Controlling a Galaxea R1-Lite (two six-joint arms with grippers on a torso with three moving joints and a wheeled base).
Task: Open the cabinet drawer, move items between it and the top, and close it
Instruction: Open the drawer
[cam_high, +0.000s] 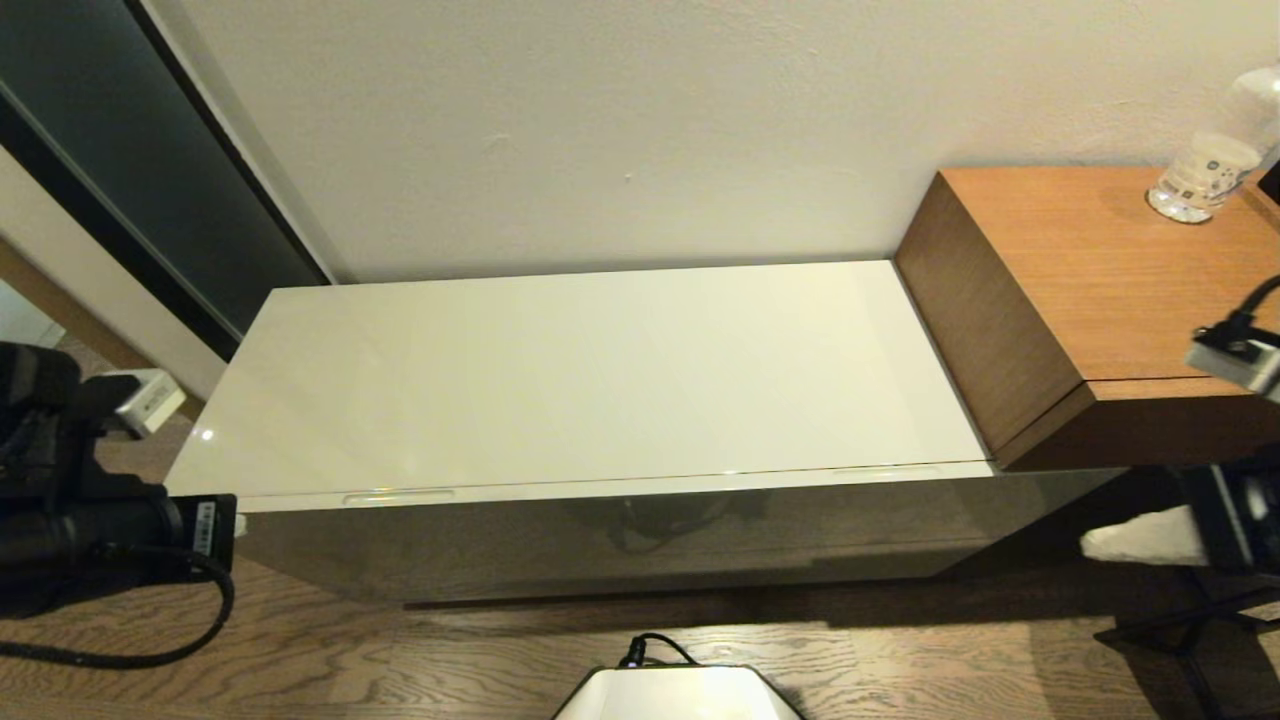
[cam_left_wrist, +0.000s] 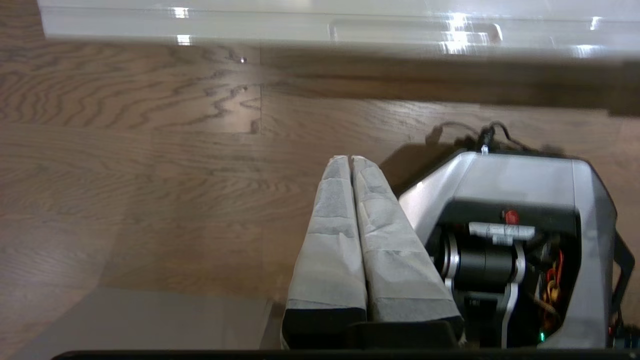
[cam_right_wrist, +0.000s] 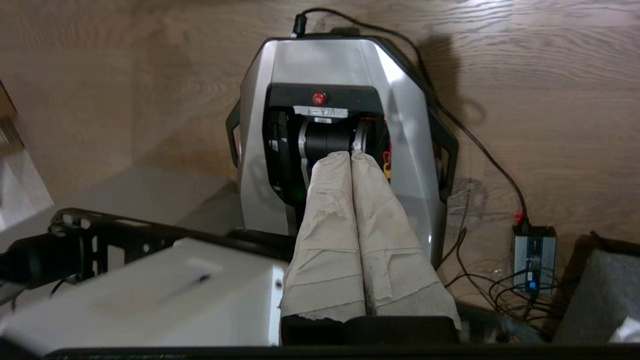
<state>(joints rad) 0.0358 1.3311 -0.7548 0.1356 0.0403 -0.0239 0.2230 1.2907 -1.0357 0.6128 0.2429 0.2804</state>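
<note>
Head view: cabinet (cam_high: 640, 540) against the wall, drawer (cam_high: 600, 550) closed, top (cam_high: 590, 370) bare beside the wood-grain desk unit (cam_high: 1100, 300); left gripper (cam_left_wrist: 350, 160) fingers pressed together above the floor; right gripper (cam_right_wrist: 350, 155) likewise closed, over the robot base (cam_right_wrist: 340, 65).

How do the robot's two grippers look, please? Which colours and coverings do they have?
The left gripper has two long tapering fingers wrapped in pale grey tape over a black base. The right gripper has the same shape, wrapped in creased beige tape. The left arm is black, with a black cable.
</note>
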